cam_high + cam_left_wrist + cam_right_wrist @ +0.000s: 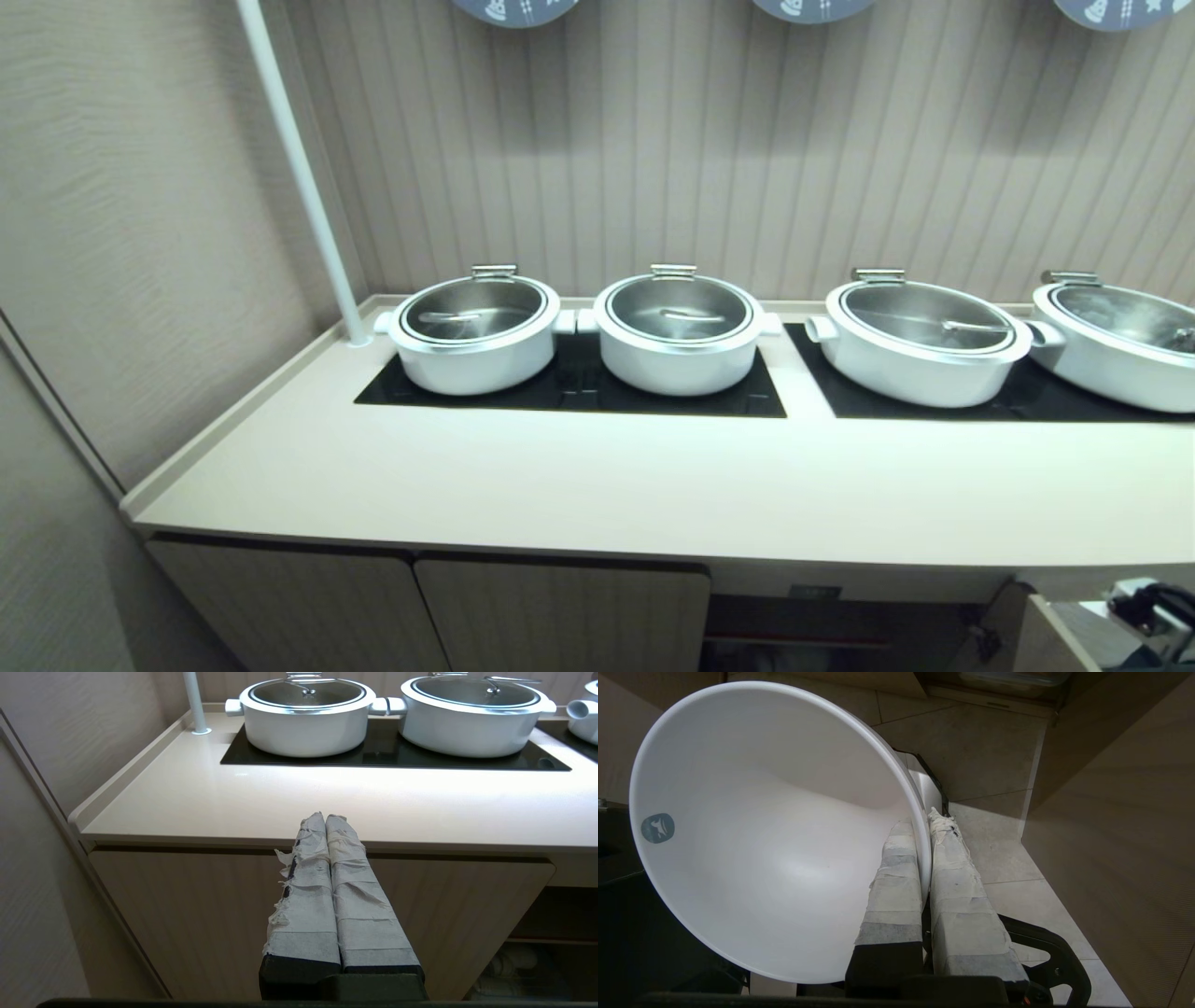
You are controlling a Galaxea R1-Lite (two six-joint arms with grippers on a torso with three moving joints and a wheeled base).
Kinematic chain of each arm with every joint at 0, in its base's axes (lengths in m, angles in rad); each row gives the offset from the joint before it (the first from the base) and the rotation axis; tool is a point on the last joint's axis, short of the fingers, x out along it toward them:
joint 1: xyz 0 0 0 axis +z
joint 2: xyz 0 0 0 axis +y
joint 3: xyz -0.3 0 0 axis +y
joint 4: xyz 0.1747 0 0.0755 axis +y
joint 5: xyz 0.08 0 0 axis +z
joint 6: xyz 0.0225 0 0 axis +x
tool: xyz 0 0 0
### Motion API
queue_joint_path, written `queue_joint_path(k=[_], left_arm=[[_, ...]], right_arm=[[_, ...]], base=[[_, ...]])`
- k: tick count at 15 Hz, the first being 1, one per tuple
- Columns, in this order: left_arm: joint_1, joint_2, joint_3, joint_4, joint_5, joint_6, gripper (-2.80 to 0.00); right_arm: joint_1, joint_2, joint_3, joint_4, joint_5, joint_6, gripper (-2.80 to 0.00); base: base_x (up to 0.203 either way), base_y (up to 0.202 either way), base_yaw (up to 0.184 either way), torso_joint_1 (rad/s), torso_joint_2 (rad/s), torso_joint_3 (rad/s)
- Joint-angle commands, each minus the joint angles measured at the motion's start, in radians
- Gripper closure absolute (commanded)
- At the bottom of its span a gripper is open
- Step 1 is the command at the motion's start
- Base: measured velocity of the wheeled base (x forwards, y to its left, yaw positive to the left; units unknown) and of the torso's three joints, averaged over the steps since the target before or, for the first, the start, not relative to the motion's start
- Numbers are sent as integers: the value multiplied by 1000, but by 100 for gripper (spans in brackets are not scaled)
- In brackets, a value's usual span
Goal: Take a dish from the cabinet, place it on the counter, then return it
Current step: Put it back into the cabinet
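**Bowl pinched by the rim, below the counter**

The right gripper (923, 826) has its two taped fingers pinching the rim of the white bowl (752, 849): one finger lies inside the bowl, the other outside against its wall. The bowl is roughly upright, somewhat tilted, its open mouth facing the wrist camera, with a small grey-blue sticker (657, 828) on the inner wall. Behind it are the tiled floor (994, 765) and a beige cabinet door (1120, 812) standing open, so the bowl hangs below the counter, clear of any surface.

In the head view the counter (597, 476) carries four white lidded pots on black glass panels; the nearest to its left end is one pot (474, 329). Under the counter's front edge the cabinet (560, 611) shows shut doors and a dark opening to the right of them. What is probably part of the right arm shows at the lower right corner.

The left gripper (325, 817) hangs in front of the counter's front edge, fingers pressed together and empty.
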Motion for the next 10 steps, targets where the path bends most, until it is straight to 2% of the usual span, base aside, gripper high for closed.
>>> queue_joint_path(k=[1, 10], left_arm=[[0, 0, 0, -1, 0, -1, 0], [0, 0, 0, -1, 0, -1, 0]], right_arm=[[0, 9, 0, 1, 1, 1, 0], [2, 14, 4, 3, 1, -1, 0]], base=[[0, 0, 0, 0, 0, 0], [0, 0, 0, 0, 0, 0]])
